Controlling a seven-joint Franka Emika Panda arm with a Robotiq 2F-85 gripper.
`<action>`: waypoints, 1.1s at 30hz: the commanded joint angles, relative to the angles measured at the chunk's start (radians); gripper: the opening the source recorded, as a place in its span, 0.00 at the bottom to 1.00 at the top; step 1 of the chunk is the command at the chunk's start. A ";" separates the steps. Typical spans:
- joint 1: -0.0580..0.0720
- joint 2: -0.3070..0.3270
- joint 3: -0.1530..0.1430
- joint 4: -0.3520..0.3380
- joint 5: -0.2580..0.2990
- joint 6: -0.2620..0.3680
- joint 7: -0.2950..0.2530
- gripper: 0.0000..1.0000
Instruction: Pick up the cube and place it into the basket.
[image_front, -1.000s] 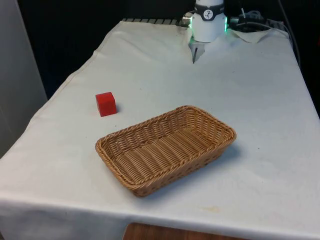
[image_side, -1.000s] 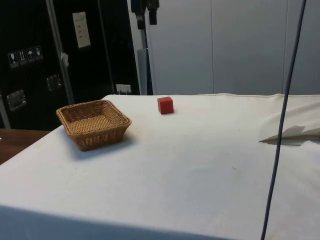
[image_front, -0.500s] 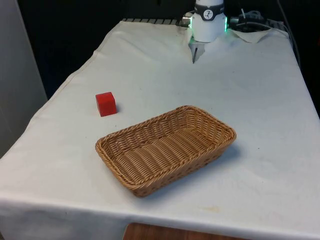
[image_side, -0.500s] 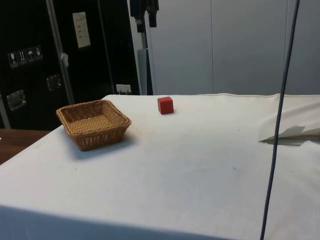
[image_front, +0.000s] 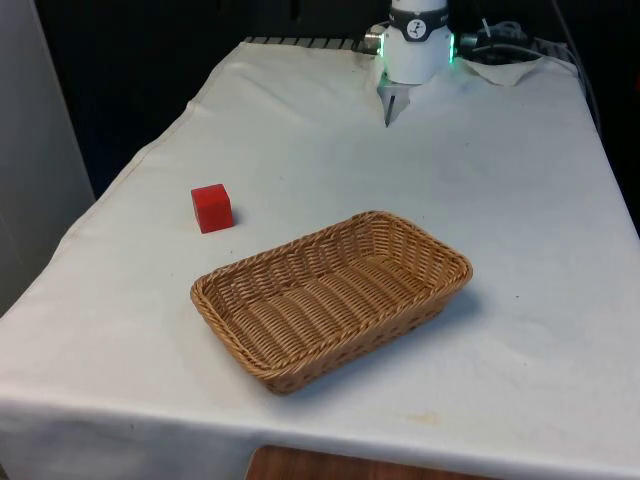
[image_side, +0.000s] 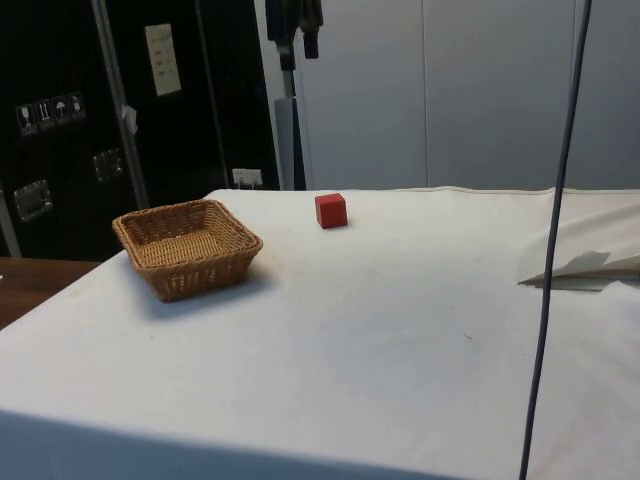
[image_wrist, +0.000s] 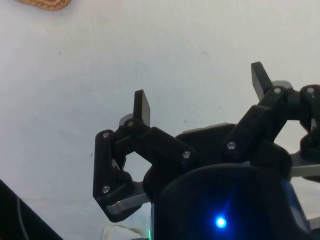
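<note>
Gripper (image_wrist: 202, 97) hangs high above the white cloth (image_wrist: 100, 60), its 2 black fingers (image_wrist: 142, 106) spread wide apart with nothing between them. Under the gap lies bare cloth, and a scrap of woven wicker shows at the edge of the wrist view. In the side view the gripper (image_side: 297, 45) appears at the upper edge of the picture, well above the table and clear of everything on it.

Cube (image_front: 212, 208), red, sits on the cloth (image_front: 500, 200) toward the front view's left, resting flat on 1 face. It is apart from the basket (image_front: 300, 375), just beyond the basket's far left corner as the front view has it. In the side view the cube (image_side: 331, 210) stands near the far edge of the table, to the right of the basket (image_side: 150, 262) and farther back.

Basket is a shallow rectangular wicker tray, light brown, lying at an angle to the table's edges, with nothing inside it. It occupies the middle of the table in the front view, nearer the camera than the cube.

White robot base (image_front: 416, 45) stands at the far end of the table. Cloth is rumpled into a fold (image_side: 585, 265) at the side view's right, and a dark cable (image_side: 550, 240) hangs down in front of that fold.
</note>
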 joint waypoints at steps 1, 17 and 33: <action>-0.004 0.007 -0.004 0.006 0.010 0.003 -0.010 1.00; -0.011 0.044 -0.051 0.026 0.014 0.019 -0.046 1.00; -0.020 0.074 -0.101 0.044 0.022 0.026 -0.085 1.00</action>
